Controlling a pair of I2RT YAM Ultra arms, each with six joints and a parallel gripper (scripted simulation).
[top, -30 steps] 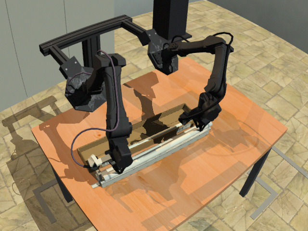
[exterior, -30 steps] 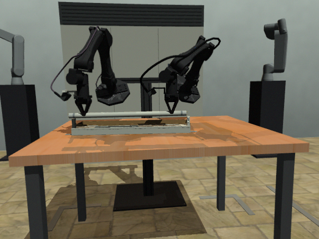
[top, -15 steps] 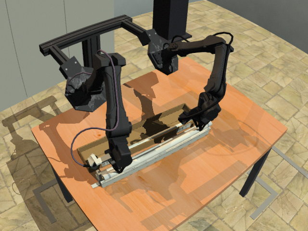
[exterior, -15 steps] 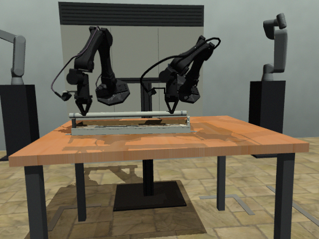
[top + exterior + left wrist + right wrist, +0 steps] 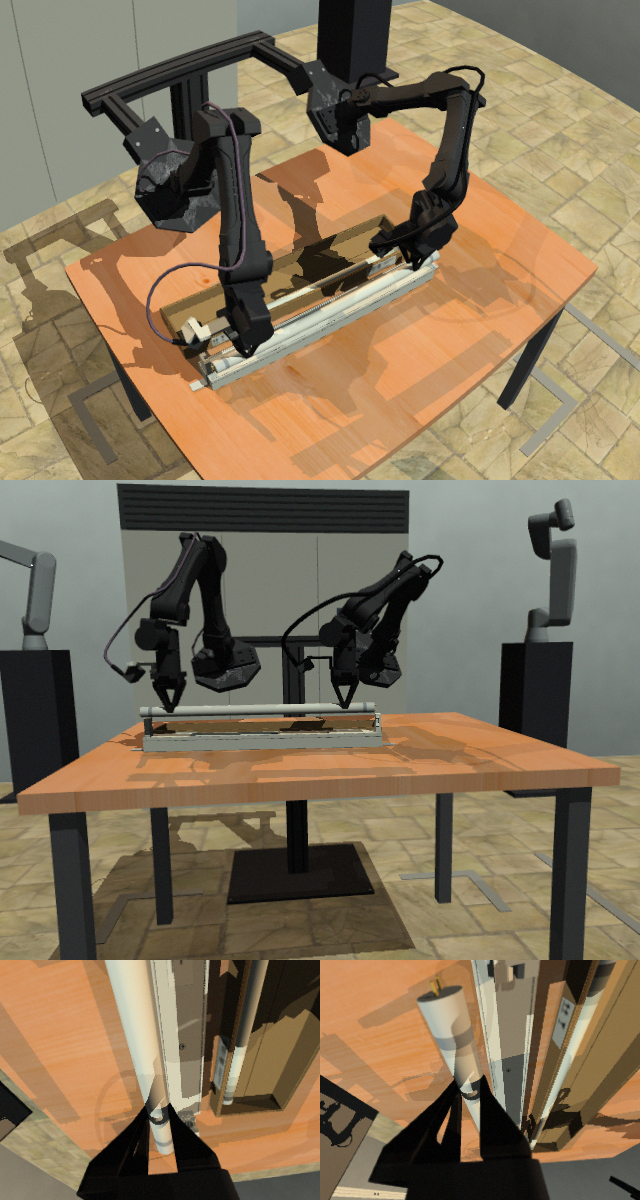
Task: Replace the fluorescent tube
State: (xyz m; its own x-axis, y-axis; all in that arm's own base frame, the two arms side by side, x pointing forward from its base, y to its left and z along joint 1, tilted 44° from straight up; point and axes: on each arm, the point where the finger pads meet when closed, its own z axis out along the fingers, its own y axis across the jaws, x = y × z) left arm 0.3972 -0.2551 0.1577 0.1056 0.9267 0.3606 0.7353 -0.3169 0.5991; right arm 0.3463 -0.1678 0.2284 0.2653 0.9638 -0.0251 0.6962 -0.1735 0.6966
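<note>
A whitish tube (image 5: 336,305) (image 5: 258,708) (image 5: 132,1020) (image 5: 451,1025) is held roughly level, just above the lampholders and a little to the front of the light fixture (image 5: 310,331) (image 5: 258,742) (image 5: 192,1070). My left gripper (image 5: 416,267) (image 5: 345,706) (image 5: 158,1108) is shut on it near one end. My right gripper (image 5: 249,355) (image 5: 171,709) (image 5: 470,1081) is shut on it near the other, pinned end. Its upper side looks whitish. Another tube (image 5: 310,289) (image 5: 237,1062) lies in the carton (image 5: 361,235) (image 5: 300,1080), along its near wall; whether it rests fully on the floor is unclear.
The carton sits on the bench behind the fixture, close beside it. One lampholder (image 5: 148,726) stands at the fixture's end below my right gripper, another lampholder (image 5: 377,722) at the end below my left. Bench surface (image 5: 465,351) lies in front.
</note>
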